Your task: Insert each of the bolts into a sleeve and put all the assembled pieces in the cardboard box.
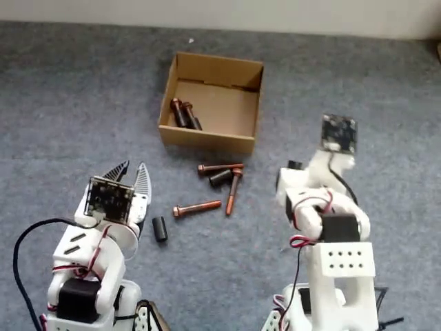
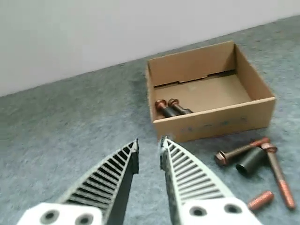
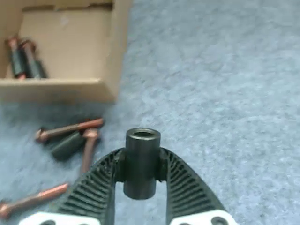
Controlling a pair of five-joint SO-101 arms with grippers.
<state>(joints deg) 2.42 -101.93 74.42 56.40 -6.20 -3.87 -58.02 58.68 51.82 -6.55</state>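
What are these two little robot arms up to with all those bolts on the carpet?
They are pairing parts and boxing them. The right gripper is shut on one dark sleeve; the left gripper is open and empty. Two assembled pieces already lie in the cardboard box. Three loose bolts and two more sleeves lie on the carpet in front of it, not yet put together.

You will find no text, number or sign that can be read here. On the outer wall of the cardboard box (image 2: 213,124) there is a faint bluish print, but it is too blurred to read.
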